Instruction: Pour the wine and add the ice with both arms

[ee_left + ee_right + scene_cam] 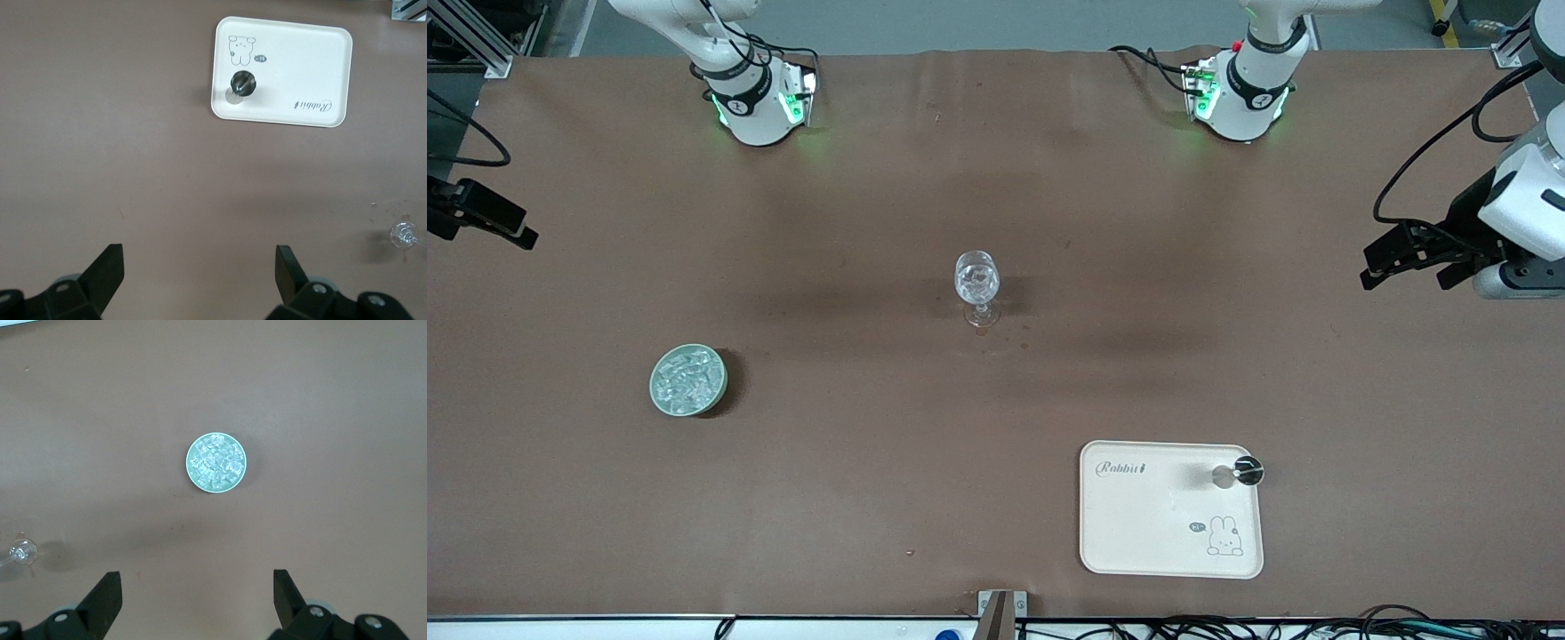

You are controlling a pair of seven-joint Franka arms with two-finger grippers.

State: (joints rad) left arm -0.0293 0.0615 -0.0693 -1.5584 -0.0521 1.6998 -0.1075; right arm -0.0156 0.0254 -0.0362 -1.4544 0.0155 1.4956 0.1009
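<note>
I read "Rabbit" in script on the cream tray [1138, 516]; a small "hi~" bubble sits beside its rabbit drawing [1224, 537].

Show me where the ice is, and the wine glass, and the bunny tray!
ice [216, 463]: right wrist view, on the heap of clear chunks in the green bowl.
wine glass [976, 276]: front view, on its clear bowl part.
bunny tray [1138, 516]: front view, on a bare patch of its flat middle.
</note>
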